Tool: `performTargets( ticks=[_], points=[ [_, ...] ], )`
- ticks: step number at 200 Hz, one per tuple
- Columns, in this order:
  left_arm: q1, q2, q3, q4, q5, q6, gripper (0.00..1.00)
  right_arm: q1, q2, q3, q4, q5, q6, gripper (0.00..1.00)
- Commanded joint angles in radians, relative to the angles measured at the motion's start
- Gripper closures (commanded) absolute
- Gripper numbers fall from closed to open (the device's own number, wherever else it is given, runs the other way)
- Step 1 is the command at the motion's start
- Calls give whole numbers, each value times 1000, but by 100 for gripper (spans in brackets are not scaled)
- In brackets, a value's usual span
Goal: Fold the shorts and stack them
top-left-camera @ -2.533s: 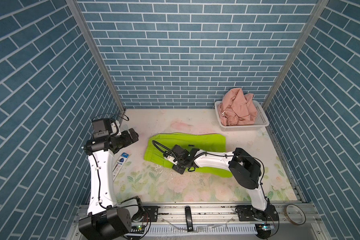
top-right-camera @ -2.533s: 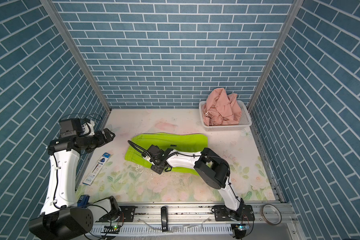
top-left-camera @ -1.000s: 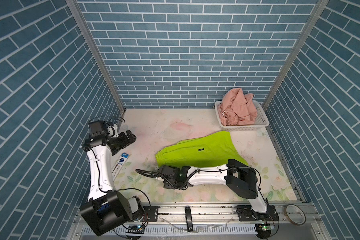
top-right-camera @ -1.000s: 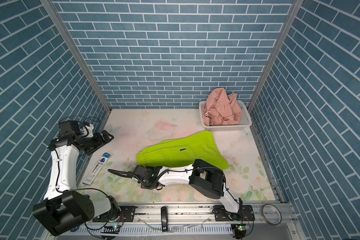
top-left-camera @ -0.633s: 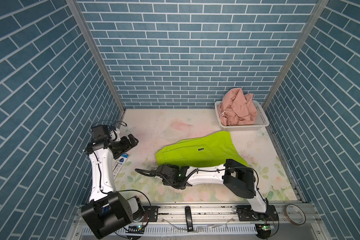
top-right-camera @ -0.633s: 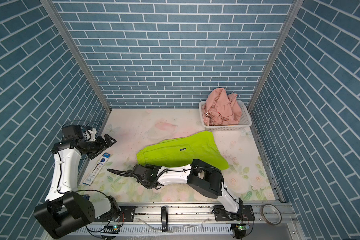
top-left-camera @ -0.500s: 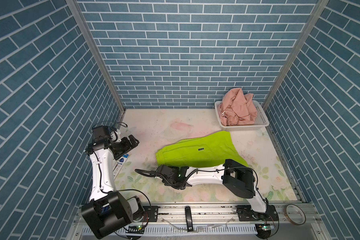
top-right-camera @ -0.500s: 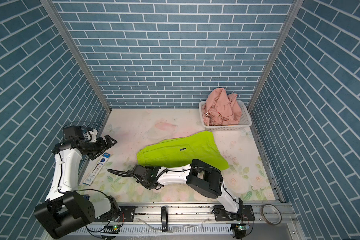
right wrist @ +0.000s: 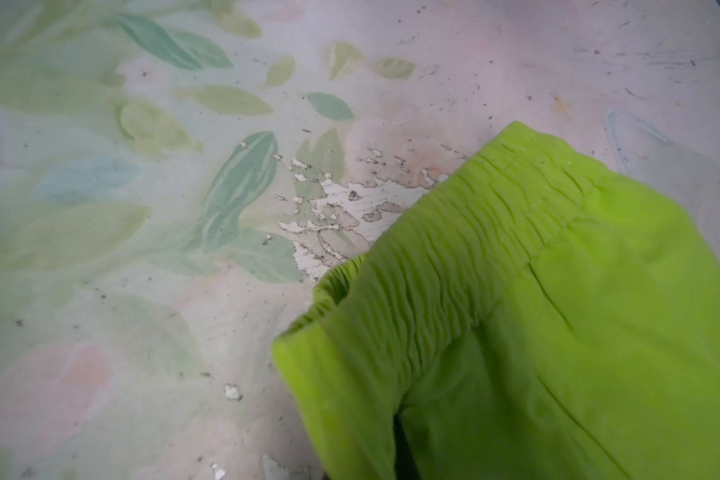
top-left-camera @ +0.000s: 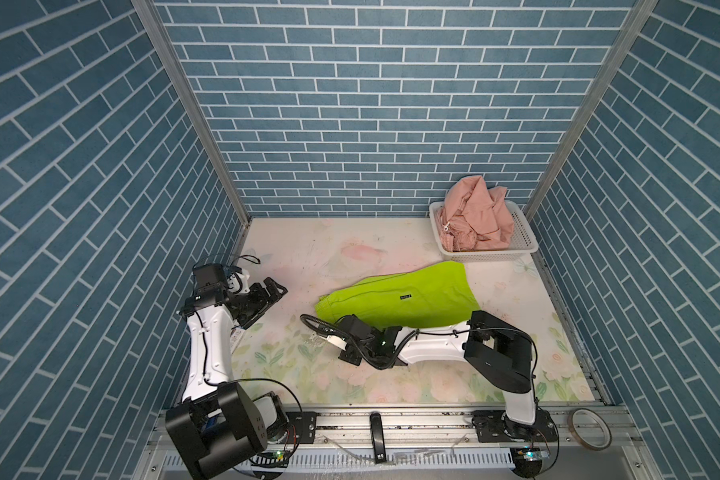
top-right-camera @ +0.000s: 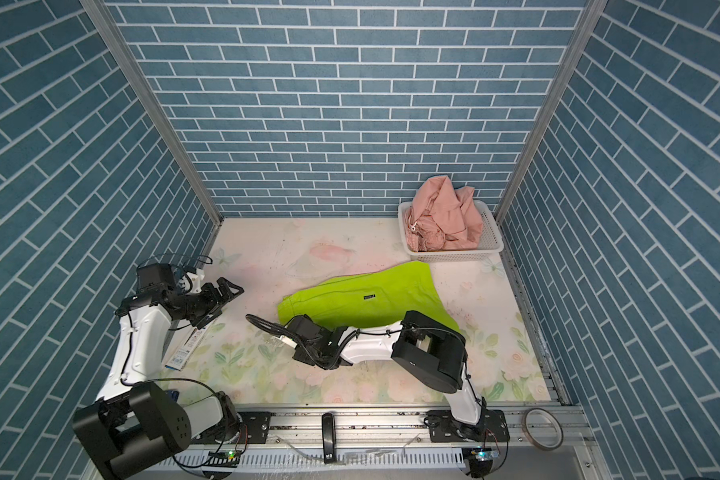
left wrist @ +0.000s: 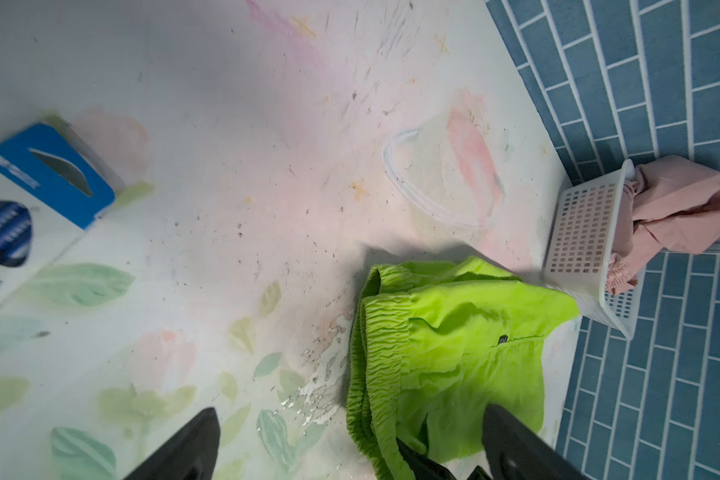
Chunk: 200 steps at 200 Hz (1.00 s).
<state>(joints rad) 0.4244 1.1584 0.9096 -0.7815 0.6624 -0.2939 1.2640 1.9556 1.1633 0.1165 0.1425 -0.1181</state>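
The lime green shorts lie folded on the table right of the middle, waistband towards the left. My right gripper lies low at the near-left waistband corner, shut on it. Green fabric covers its jaws in the right wrist view. The salmon pink shorts sit bunched in the white basket at the back right. My left gripper hovers open and empty left of the green shorts.
A blue and white box lies by the left wall under the left arm. A tape roll rests on the front rail at the right. Blue brick walls close in three sides.
The green shorts turned a little and shifted right. The right gripper then moved up to the waistband corner and shut. The left gripper edged towards the middle.
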Motion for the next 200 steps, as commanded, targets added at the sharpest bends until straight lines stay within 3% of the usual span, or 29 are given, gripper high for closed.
performTargets(
  ticks=[1, 26, 55, 109, 200],
  points=[
    [-54, -62, -80, 89, 71, -111, 0, -16, -70, -61, 191, -62, 81, 100],
    [-150, -85, -180, 226, 72, -228, 0, -24, -98, -109, 270, -63, 95, 100],
    [-199, -52, -296, 417, 129, -345, 0, -25, -104, -131, 312, -55, 93, 100],
    [-350, 21, -407, 754, 148, -536, 0, -25, -95, -138, 356, -69, 100, 100],
    [-489, 178, -468, 897, 80, -562, 1, -25, -86, -133, 377, -81, 84, 100]
  ],
)
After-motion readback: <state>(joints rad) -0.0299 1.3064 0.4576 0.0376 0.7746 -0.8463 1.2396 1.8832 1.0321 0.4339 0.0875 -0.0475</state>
